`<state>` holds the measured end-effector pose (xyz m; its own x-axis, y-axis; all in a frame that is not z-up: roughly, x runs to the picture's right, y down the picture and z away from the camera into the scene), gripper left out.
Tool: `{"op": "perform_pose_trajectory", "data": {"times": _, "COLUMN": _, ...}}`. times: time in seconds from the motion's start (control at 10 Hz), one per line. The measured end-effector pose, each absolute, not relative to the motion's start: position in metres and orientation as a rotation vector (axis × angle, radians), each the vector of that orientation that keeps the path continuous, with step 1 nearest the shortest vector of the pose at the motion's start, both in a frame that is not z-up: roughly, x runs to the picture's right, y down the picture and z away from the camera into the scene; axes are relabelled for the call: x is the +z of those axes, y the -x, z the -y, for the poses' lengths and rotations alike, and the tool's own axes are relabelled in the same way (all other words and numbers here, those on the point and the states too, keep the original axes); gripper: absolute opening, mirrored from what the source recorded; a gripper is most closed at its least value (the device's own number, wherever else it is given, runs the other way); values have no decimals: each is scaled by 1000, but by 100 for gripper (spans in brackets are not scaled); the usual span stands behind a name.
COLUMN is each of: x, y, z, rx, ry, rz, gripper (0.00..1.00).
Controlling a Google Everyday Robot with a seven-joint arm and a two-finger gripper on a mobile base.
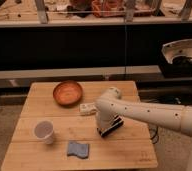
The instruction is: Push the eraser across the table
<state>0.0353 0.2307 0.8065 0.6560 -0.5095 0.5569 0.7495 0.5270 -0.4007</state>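
The eraser is a flat black block with a pale stripe, lying on the light wooden table right of centre. My white arm reaches in from the right, and its gripper hangs down directly over the eraser's left part, hiding much of it. The gripper appears to touch the eraser from above.
An orange-brown bowl sits at the back of the table. A white tube lies just left of the gripper. A white cup stands at the left front, and a blue sponge lies near the front edge.
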Motion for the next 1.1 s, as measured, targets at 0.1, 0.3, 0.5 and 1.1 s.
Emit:
{"op": "perform_pose_trajectory", "data": {"times": 0.1, "x": 806, "y": -33, "z": -232, "rx": -776, "ry": 668, "rz": 400, "gripper": 5}}
{"op": "perform_pose_trajectory", "data": {"times": 0.3, "x": 806, "y": -34, "z": -230, "rx": -787, "ry": 666, "rz": 404, "gripper": 5}}
{"op": "perform_pose_trajectory", "data": {"times": 0.5, "x": 812, "y": -22, "z": -220, "rx": -805, "ry": 659, "rz": 407, "gripper": 5}}
{"op": "perform_pose_trajectory", "data": {"times": 1.1, "x": 819, "y": -15, "z": -209, "rx": -824, "ry": 648, "rz": 419, "gripper": 5}}
